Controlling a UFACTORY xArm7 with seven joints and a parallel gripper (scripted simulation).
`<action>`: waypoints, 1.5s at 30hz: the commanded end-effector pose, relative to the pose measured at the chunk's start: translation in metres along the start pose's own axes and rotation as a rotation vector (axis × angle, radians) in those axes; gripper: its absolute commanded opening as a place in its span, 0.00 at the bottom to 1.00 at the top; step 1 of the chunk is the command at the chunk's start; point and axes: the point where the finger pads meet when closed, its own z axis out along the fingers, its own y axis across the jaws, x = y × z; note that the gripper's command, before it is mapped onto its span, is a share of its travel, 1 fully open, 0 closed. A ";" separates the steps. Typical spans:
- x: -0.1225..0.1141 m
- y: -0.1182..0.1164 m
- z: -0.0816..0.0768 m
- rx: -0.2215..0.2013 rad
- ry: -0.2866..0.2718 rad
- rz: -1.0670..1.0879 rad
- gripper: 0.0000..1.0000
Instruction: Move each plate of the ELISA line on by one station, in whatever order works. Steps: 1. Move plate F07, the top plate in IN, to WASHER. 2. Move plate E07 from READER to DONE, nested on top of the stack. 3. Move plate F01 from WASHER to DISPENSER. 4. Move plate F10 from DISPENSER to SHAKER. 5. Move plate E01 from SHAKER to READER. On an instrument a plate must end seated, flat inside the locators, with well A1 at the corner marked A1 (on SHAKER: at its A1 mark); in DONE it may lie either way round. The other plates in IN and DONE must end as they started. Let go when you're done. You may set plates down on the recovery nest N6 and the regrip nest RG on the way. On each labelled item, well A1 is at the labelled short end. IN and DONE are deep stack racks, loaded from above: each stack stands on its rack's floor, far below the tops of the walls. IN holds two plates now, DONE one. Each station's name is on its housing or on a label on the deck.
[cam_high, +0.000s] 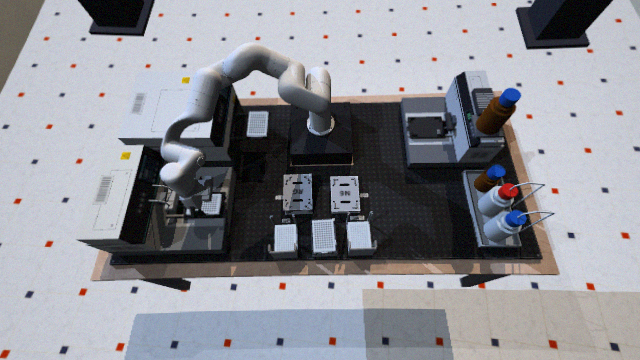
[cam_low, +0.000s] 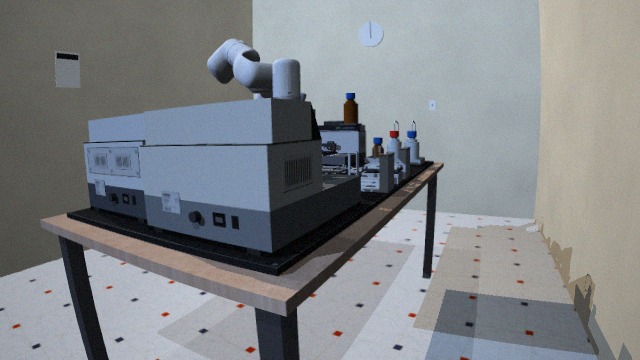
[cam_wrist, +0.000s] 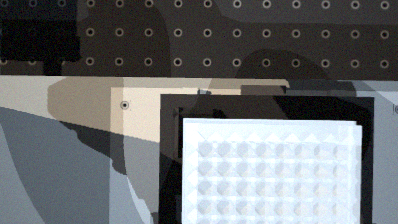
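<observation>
A white well plate (cam_high: 212, 204) lies in the black nest of the front left instrument (cam_high: 150, 210). In the wrist view the same plate (cam_wrist: 270, 172) fills the lower right, set inside its dark frame. My gripper (cam_high: 199, 206) is open and empty, just left of and above this plate; its fingers do not show in the wrist view. A second plate (cam_high: 257, 123) sits at the back left instrument. Three more plates (cam_high: 285, 238) (cam_high: 324, 236) (cam_high: 359, 235) stand in a row at the deck's front. In the side view only my arm (cam_low: 250, 65) shows above the housings.
The regrip nest RG (cam_high: 298, 192) and nest N6 (cam_high: 345, 192) stand empty mid-deck. An instrument with a dark empty nest (cam_high: 427, 127) is at the back right. Bottles (cam_high: 497, 112) and wash bottles (cam_high: 500, 215) line the right edge. The arm's base (cam_high: 320, 130) stands at the back middle.
</observation>
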 end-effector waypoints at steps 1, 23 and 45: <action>-0.001 0.001 -0.002 -0.004 -0.004 0.000 1.00; -0.001 0.002 -0.001 -0.004 -0.004 0.000 0.00; -0.001 0.002 -0.001 -0.004 -0.004 0.000 0.00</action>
